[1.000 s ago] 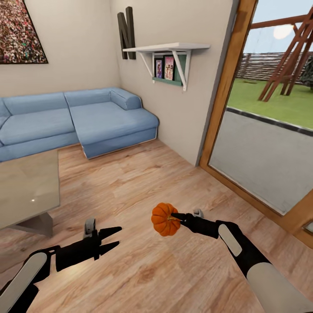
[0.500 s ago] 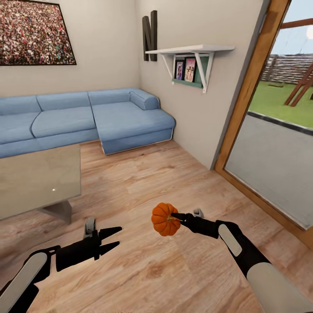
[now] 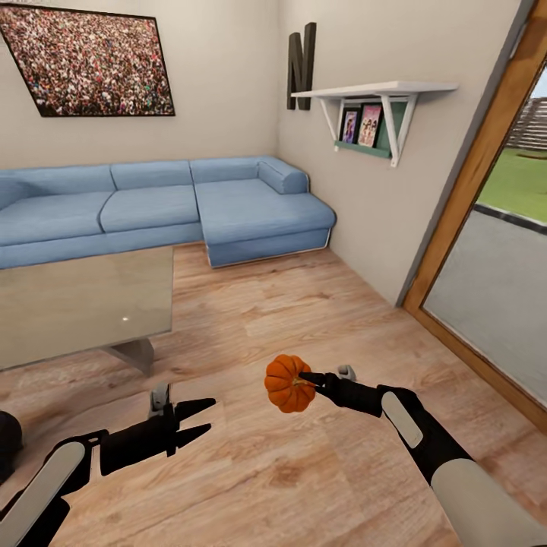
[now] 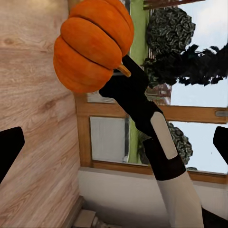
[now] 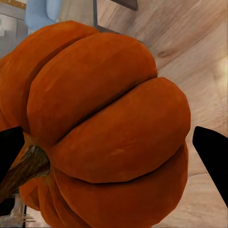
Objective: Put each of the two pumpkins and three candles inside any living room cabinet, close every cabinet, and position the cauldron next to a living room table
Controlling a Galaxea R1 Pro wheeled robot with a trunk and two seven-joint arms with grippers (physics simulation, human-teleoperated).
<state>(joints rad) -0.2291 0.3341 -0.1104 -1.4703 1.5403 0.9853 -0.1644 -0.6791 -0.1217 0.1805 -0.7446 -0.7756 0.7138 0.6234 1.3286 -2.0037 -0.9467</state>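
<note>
Head view: the whole picture has swung since a second ago. The blue sofa (image 3: 205, 201), the wall shelf (image 3: 376, 91) and the door frame (image 3: 486, 152) have all slid toward the right, and more of the glass-topped desk (image 3: 83, 304) has come in. Both arms sit in the same place in the picture, so this reads as the robot turning its base, not as anything in the room moving. The right end effector (image 3: 308, 377) is clamped on the pumpkin (image 3: 287, 383), carried in the air over the wooden floor (image 3: 304, 471), off the desk's near right corner and apart from it. The left end effector (image 3: 199, 419) hangs with its fingers spread and nothing between them. A dark rounded shape at the picture's left edge, low down, is too cut off to name. My judgement is that the robot is turning with the pumpkin to find the cabinet; no cabinet or drawer can be seen, so I cannot tell what they hold.

Left wrist view: the pumpkin (image 4: 92, 45) sits at the tip of the right arm, gripped near its stem, against the door's glass. The left end effector's two black fingertips stand wide apart at the picture's sides.

Right wrist view: the pumpkin (image 5: 102, 133) sits close to the lens between the dark fingertips, stem (image 5: 23, 168) against one of them.
</note>
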